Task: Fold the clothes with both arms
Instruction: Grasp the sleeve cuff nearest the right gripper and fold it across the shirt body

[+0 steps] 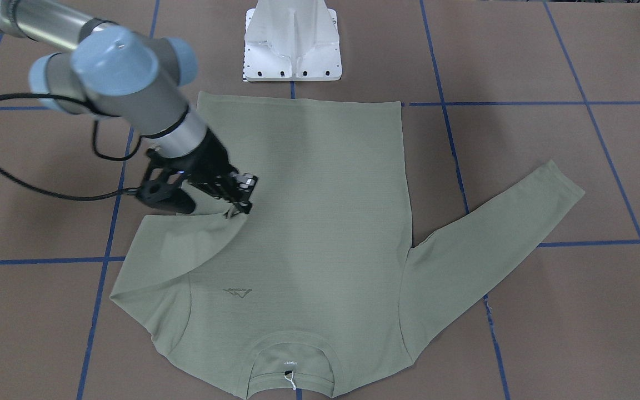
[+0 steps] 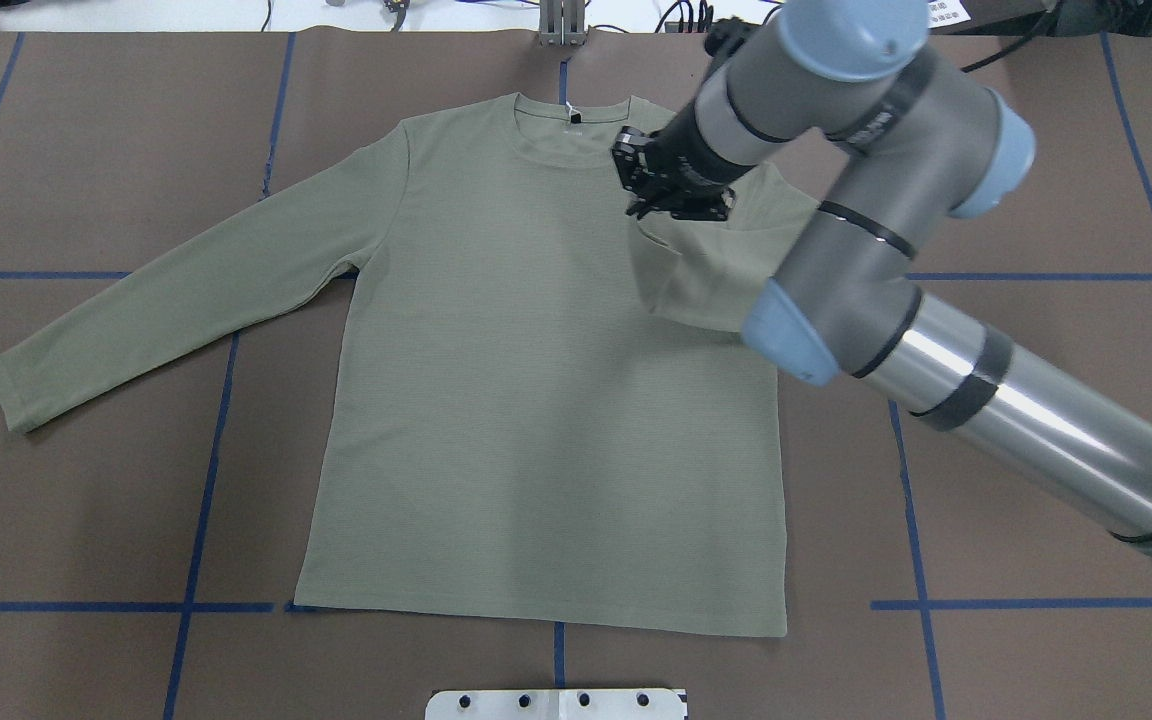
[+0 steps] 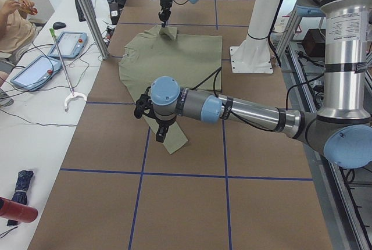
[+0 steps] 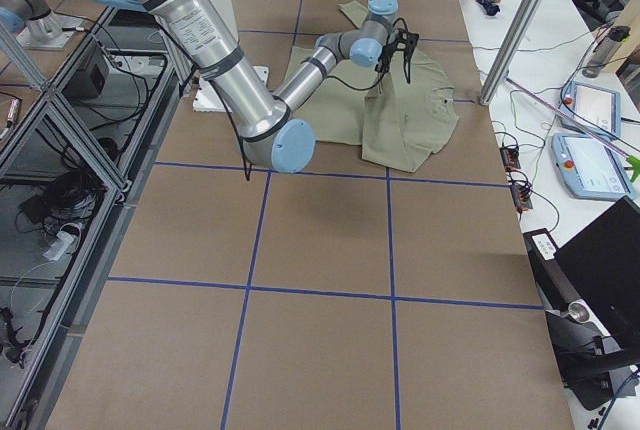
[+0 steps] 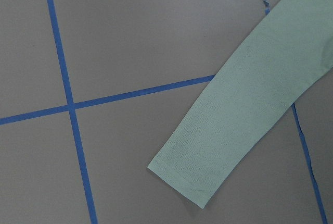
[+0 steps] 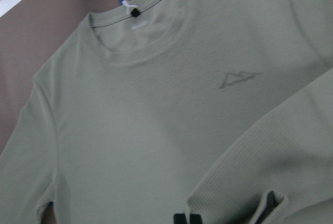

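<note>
Overhead exterior: shirt [image 2: 536, 420] flat on table [image 2: 86, 500], partly folded

Left gripper [image 3: 162, 136] hangs over the spread sleeve [image 2: 166, 290] near its cuff; it is wide open. Right gripper [image 2: 642, 211] pinches the other sleeve [image 2: 706, 280] by its cuff, lifted over the chest near the collar [image 2: 571, 152].

Matt sage-green knit cloth, worked in fine rows, makes up the shirt [image 1: 320, 222] pinched in my dull black fingers [image 1: 245, 208]. Its collar [image 1: 292, 339] is a heavier rib and its logo [image 1: 238, 293] a flat tonal print. My right arm [image 2: 1036, 410] shows polished silver metal and satin grey casing, with smooth light-blue plastic caps [image 1: 114, 53]. The surface [image 1: 548, 333] is matt brown and paper-like, lined with blue tape [image 1: 592, 103].
</note>
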You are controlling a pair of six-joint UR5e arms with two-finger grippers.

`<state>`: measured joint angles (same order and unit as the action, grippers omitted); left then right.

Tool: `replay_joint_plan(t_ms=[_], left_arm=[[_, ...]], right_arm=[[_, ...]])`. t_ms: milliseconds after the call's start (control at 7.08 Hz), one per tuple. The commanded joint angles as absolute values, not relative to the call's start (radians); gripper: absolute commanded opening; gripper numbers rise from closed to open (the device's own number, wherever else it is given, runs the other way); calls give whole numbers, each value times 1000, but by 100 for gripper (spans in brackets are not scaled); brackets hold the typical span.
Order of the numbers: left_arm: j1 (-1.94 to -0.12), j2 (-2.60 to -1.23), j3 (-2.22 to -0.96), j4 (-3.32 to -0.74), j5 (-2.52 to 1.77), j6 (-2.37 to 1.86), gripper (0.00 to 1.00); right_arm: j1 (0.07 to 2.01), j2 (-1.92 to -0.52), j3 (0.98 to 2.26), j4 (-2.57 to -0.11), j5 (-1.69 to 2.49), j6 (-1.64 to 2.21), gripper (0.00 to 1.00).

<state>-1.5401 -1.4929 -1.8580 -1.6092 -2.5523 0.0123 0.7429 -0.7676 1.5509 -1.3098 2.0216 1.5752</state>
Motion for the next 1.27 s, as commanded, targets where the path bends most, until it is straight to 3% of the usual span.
replay_joint_plan(t_ms=[0, 283, 565, 707, 848, 989, 1131], left_arm=[[-1540, -1493, -1850, -1609, -2553, 12, 99], [-1540, -1490, -1853, -1611, -2553, 15, 99], [-1540, -1489, -1855, -1611, -2553, 14, 99], [-1540, -1491, -1855, -1612, -2553, 14, 99], [-1539, -1493, -1861, -1614, -2553, 14, 99], [-1536, -1494, -1856, -1633, -2553, 14, 99], [-1526, -1493, -1852, -1658, -2553, 12, 99]], right_arm=[[609, -463, 1302, -1368, 1852, 1605, 0], [562, -370, 1085, -1191, 1786, 1606, 0], [551, -354, 1033, -1125, 1783, 1605, 6], [546, -333, 1000, -1120, 1775, 1606, 48], [537, -324, 990, -1120, 1757, 1608, 70], [523, -316, 973, -1120, 1721, 1623, 90], [519, -292, 945, -1120, 1694, 1679, 95]])
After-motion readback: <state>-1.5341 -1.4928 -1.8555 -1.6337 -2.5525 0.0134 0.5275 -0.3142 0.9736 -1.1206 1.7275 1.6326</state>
